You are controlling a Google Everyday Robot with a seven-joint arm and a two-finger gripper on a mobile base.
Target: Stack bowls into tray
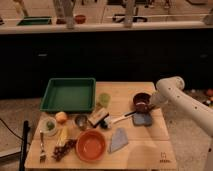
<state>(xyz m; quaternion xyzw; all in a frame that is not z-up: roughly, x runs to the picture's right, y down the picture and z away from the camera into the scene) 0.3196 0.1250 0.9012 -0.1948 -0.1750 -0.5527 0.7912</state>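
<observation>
Tool at maroon bowl, table's right side.
Table (145, 145); green tray (69, 95) far left; orange bowl (91, 145) near centre; maroon bowl (141, 101) right, tool (149, 104) against it, grip state cannot tell.

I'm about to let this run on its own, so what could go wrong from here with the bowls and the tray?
The gripper is at the maroon bowl, which sits by the table's right edge, so a poor grasp could push it off. The way to the tray passes the green cup and a brush, which the bowl could knock. The orange bowl sits at the front edge among other items.
</observation>
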